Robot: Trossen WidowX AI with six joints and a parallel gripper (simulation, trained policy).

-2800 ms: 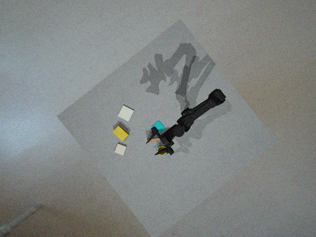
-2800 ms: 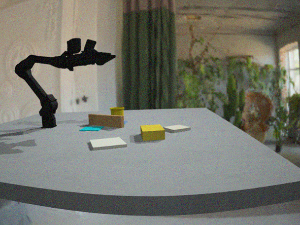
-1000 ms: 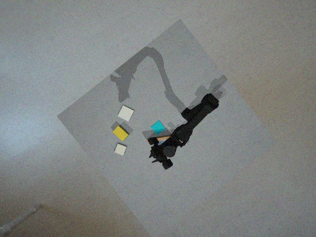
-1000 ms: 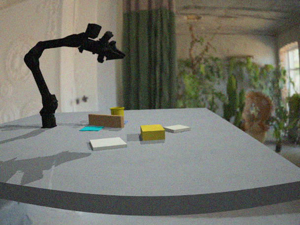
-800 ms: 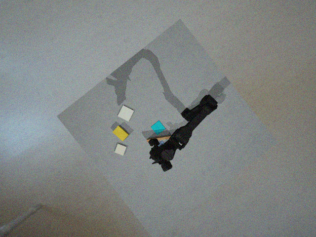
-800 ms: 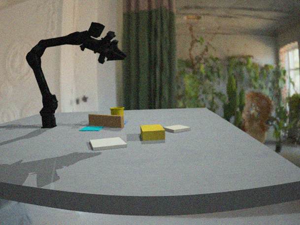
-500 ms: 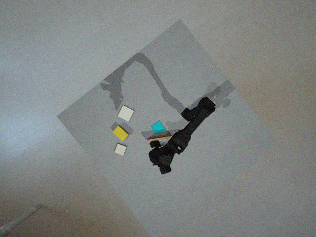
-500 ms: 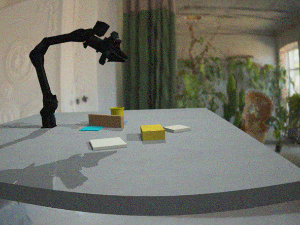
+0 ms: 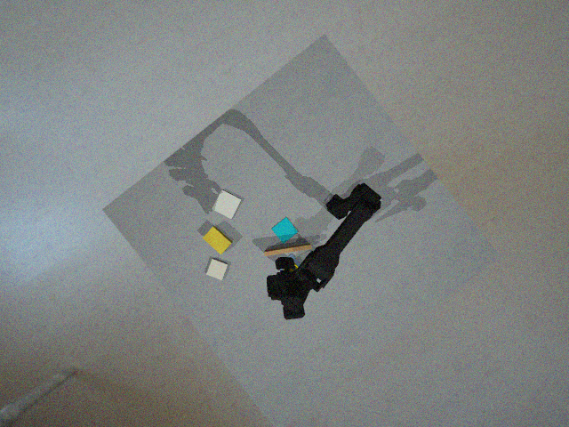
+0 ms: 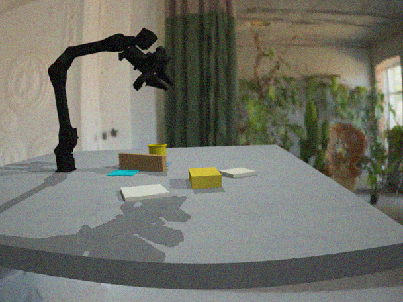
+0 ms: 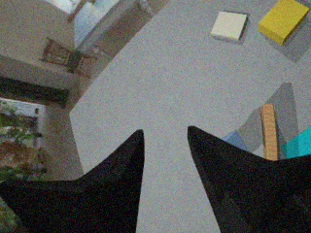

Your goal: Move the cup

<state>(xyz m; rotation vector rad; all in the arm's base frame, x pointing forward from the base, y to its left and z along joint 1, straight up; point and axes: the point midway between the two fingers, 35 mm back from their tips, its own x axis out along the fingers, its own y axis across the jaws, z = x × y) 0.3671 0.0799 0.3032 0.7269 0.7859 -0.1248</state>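
Observation:
A yellow cup (image 10: 157, 149) stands upright behind the wooden wall in the exterior view; only a sliver of the cup (image 9: 295, 266) shows beside the arm in the top view. The blue pad (image 10: 168, 164) (image 11: 235, 140) is mostly hidden, by the wall or by a finger. The cyan pad (image 9: 284, 229) (image 10: 122, 173) (image 11: 298, 145) lies bare on the wall's other side. My gripper (image 10: 169, 86) (image 11: 165, 133) is partly open and empty, high above the table and tilted downward. The cup is not visible in the wrist view. The marbles cannot be seen.
The wooden wall (image 9: 287, 250) (image 10: 142, 162) (image 11: 269, 131) stands between the pads. A yellow block (image 9: 217, 239) (image 10: 204, 177) (image 11: 283, 20) lies between two white tiles, a larger tile (image 9: 227, 203) (image 10: 144, 192) and a smaller tile (image 9: 217, 269) (image 10: 238, 172) (image 11: 229, 25).

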